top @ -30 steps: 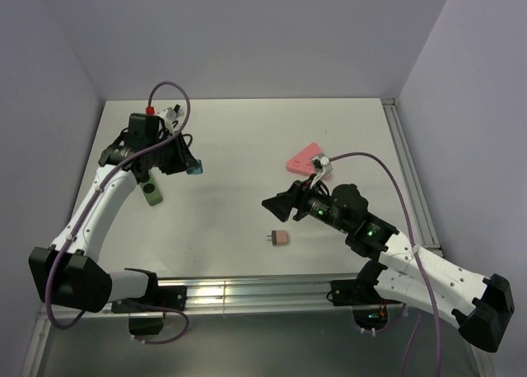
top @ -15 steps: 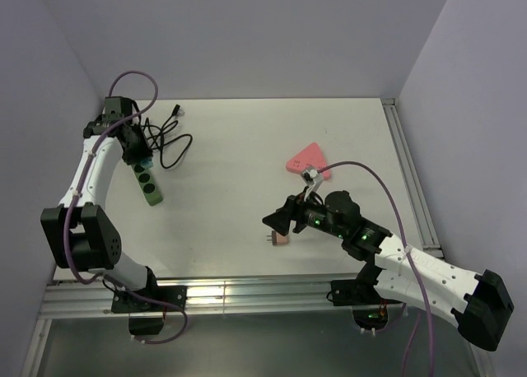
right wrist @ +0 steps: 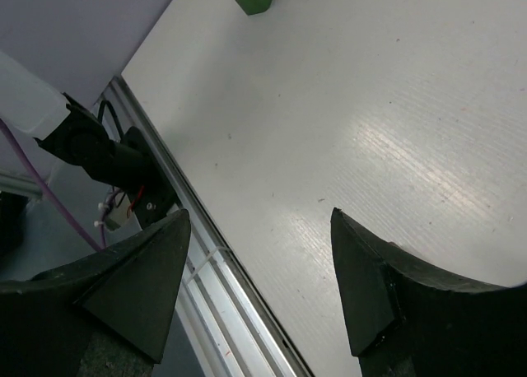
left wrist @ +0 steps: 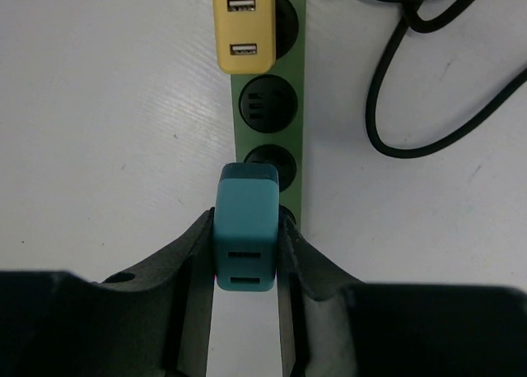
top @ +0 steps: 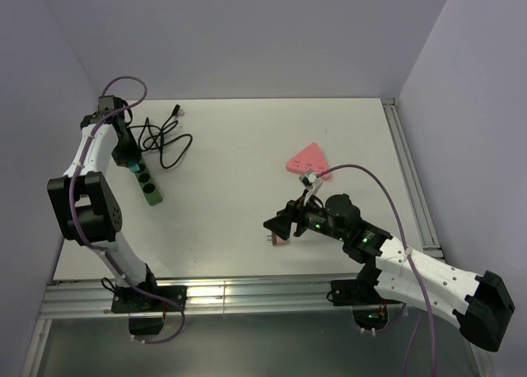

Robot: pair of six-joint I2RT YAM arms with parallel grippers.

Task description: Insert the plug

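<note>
The left gripper (left wrist: 245,233), pinching the teal plug (left wrist: 247,216), has swung across to the green power strip (left wrist: 300,81) along the worktop's left edge, so pressing it in looks next, while the spread right gripper (right wrist: 259,258) hangs empty near the front edge.

Tabletop (left wrist: 99,105): white, matt, fine ribbed grain, soft sheen where the light hits. Strip (left wrist: 301,146): green plastic, matt. Teal plug (left wrist: 246,229): smooth plastic, satin. Yellow plug (left wrist: 243,23): smooth plastic, slight gloss. Cable (left wrist: 372,105): black, rubbery-looking, smooth. Fingers (left wrist: 185,270): black plastic, matt, slightly grainy. Rail (top: 247,295): bare metal, reflective. Pink triangle (top: 305,159): matt, looks plastic. Arm shells (top: 420,270): white plastic, semi-gloss.
</note>
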